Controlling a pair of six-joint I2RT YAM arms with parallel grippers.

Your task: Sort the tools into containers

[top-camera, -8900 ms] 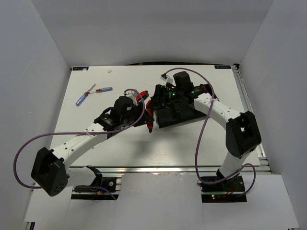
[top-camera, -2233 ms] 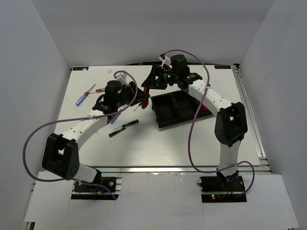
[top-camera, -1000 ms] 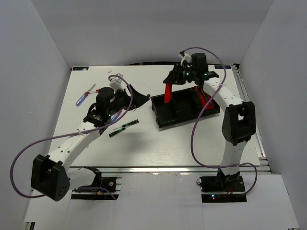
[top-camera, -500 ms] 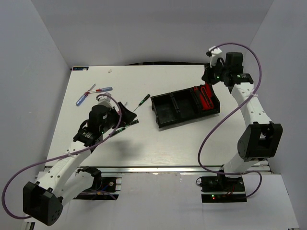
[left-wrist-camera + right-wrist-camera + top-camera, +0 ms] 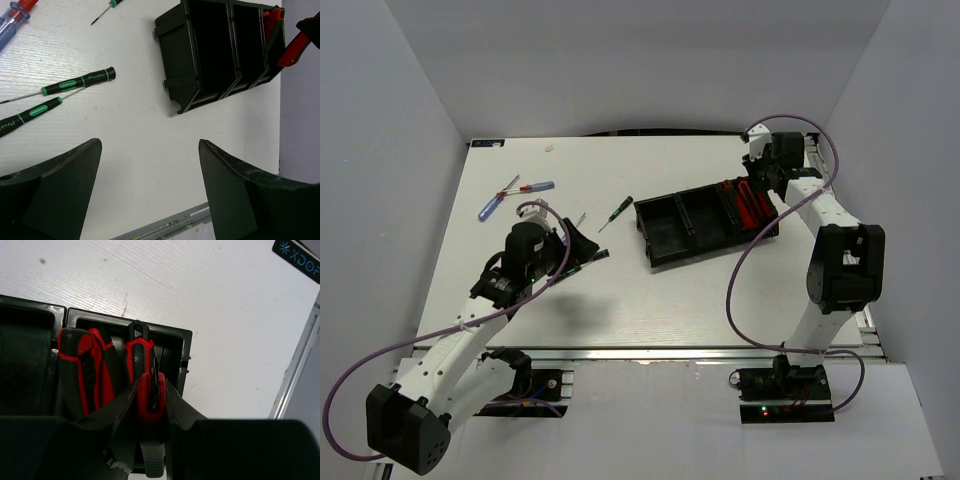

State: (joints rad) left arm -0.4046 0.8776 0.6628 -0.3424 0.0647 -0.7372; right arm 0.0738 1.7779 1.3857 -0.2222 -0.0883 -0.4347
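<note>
The black three-compartment tray (image 5: 672,236) lies right of centre. My right gripper (image 5: 151,382) is shut on a red folding knife (image 5: 151,399) just above the tray's right compartment (image 5: 181,347), where other red tools (image 5: 80,365) lie. From above, that right gripper (image 5: 758,182) hangs at the tray's far right end. The left gripper (image 5: 150,145) is open and empty over bare table, left of the tray (image 5: 180,60). Two black screwdrivers with green marks (image 5: 75,83) lie ahead of it to the left. In the top view the left gripper (image 5: 582,243) hovers beside them.
A third green-marked screwdriver (image 5: 616,212) lies left of the tray. Blue- and red-handled screwdrivers (image 5: 502,198) sit at the far left of the table. White walls enclose the table. A metal rail (image 5: 840,220) runs along its right edge.
The right arm carried the red knife from the tray's left end to its right compartment. The left arm moved to the left and its jaws opened wider.
</note>
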